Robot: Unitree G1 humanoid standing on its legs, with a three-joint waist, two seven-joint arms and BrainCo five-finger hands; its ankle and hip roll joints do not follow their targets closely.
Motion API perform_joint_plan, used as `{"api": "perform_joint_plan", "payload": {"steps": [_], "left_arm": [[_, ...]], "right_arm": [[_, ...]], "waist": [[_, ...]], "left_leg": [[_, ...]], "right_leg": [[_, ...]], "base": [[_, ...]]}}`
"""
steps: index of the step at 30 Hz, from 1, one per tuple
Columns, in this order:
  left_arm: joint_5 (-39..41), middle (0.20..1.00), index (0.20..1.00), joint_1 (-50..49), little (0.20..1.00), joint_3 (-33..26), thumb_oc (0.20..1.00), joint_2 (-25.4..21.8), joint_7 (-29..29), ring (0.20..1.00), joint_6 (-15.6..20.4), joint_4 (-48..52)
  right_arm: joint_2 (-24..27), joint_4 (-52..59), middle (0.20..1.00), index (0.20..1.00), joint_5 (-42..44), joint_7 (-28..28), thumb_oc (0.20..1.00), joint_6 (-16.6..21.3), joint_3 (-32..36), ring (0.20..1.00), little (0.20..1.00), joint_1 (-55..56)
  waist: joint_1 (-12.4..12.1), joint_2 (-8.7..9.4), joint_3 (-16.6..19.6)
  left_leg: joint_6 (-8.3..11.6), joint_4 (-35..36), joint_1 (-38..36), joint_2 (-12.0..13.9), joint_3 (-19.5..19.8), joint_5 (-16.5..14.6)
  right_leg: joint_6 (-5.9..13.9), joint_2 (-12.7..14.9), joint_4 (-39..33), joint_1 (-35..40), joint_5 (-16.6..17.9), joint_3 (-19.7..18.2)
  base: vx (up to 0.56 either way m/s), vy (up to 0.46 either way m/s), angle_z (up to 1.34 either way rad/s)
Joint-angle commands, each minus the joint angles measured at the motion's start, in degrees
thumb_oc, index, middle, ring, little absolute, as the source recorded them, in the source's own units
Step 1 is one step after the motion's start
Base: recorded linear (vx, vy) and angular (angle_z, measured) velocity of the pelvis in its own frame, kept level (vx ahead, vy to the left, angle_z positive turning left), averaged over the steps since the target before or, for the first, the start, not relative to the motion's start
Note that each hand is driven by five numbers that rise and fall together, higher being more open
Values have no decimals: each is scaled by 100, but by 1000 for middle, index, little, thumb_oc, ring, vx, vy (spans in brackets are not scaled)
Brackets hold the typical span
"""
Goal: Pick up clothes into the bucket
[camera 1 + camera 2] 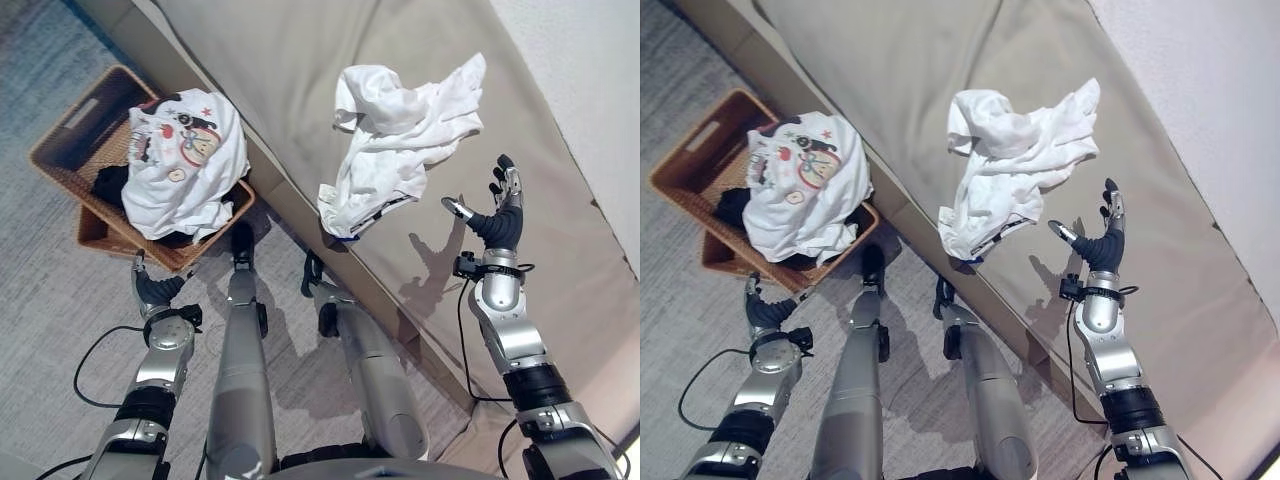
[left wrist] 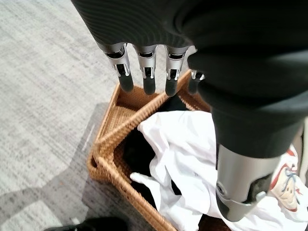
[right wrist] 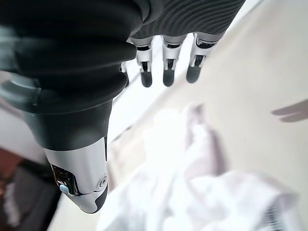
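White garment [image 1: 400,140] lies crumpled on the beige couch [image 1: 300,60], right hand [image 1: 497,215] beside it with fingers spread, empty. Far left, the wicker basket [image 1: 70,140] holds a printed white shirt [image 1: 185,160]; the left wrist view reveals dark clothes [image 2: 139,151] beneath, left hand [image 2: 144,72] straight-fingered, empty.

White crumpled garment [image 1: 1015,165] lies on the beige bed [image 1: 890,70], one end reaching the bed's front edge. Right hand [image 1: 1098,240] raised over the bed just beside the garment, fingers straight and spread, holding nothing. Wicker basket [image 1: 695,150] on the carpet near the bed's front edge with a printed white shirt [image 1: 805,185] heaped over dark clothes [image 1: 732,207]; left hand [image 1: 762,308] low beside the basket's near side.
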State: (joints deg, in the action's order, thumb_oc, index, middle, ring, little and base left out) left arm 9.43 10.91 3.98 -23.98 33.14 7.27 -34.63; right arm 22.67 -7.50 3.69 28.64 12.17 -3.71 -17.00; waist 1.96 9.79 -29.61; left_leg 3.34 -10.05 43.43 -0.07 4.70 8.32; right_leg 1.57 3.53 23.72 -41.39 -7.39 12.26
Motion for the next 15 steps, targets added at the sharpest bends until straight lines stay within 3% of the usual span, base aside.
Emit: {"api": "perform_joint_plan", "payload": {"steps": [1, 3, 4, 5, 6, 7, 8, 15], "left_arm": [[-492, 1000, 1000, -56, 1000, 261, 1000, 137, -240, 1000, 220, -67], [-840, 1000, 1000, -119, 1000, 689, 1000, 120, -450, 1000, 230, -141], [-841, 1000, 1000, -116, 1000, 690, 1000, 125, -448, 1000, 231, -144], [-888, 1000, 1000, -195, 1000, 905, 1000, 148, -586, 1000, 246, -223], [-890, 1000, 1000, -154, 1000, 1008, 1000, 150, -698, 1000, 255, -269], [-888, 1000, 1000, -178, 1000, 1013, 1000, 159, -700, 1000, 253, -278], [-867, 1000, 1000, -257, 1000, 1249, 1000, 180, -813, 1000, 287, -223], [-667, 1000, 1000, -339, 1000, 1736, 1000, 258, -924, 1000, 330, -4]], "right_arm": [[622, 230, 1000, 1000, -198, 193, 1000, 197, 279, 1000, 1000, -142], [851, -326, 1000, 1000, -266, 116, 1000, -51, 107, 1000, 1000, -408], [858, -340, 1000, 1000, -262, 117, 1000, -44, 103, 1000, 1000, -417], [1049, -955, 1000, 1000, -238, 93, 1000, -243, -63, 1000, 1000, -663], [1258, -1348, 1000, 1000, -280, 52, 1000, -377, -158, 1000, 1000, -940], [1260, -1357, 1000, 1000, -280, 48, 1000, -376, -176, 1000, 1000, -922], [1517, -2097, 1000, 1000, -233, 74, 1000, -567, -384, 1000, 1000, -1399], [2148, -4056, 1000, 1000, -381, 22, 1000, -920, -1224, 1000, 1000, -3037]], "waist": [[-102, -351, -19], [-256, -592, -19], [-246, -598, -19], [-341, -740, -19], [-373, -826, -19], [-360, -817, -19], [-440, -952, -19], [-603, -1231, -19]], "left_leg": [[-69, -715, -161, -54, 144, -771], [-14, -387, -330, -139, 289, -541], [-13, -375, -333, -144, 298, -533], [26, -125, -610, -170, 391, -551], [38, 8, -527, -193, 467, -294], [52, 3, -660, -186, 477, -453], [59, 167, -720, -217, 555, -344], [14, 369, -656, -238, 700, -186]], "right_leg": [[558, 522, -801, 172, 801, -41], [528, 662, -455, 143, 587, 90], [529, 668, -448, 143, 580, 98], [559, 731, -224, 267, 289, 143], [505, 797, -186, 160, 395, 270], [551, 787, -134, 265, 220, 214], [542, 874, 12, 264, 132, 301], [523, 995, 313, 34, 10, 347]], "base": [[16, -51, 21], [9, -62, 27], [85, -95, 31], [19, -77, 38], [95, -106, 36], [18, -84, 56], [86, -73, 50], [19, -42, 16]]}}
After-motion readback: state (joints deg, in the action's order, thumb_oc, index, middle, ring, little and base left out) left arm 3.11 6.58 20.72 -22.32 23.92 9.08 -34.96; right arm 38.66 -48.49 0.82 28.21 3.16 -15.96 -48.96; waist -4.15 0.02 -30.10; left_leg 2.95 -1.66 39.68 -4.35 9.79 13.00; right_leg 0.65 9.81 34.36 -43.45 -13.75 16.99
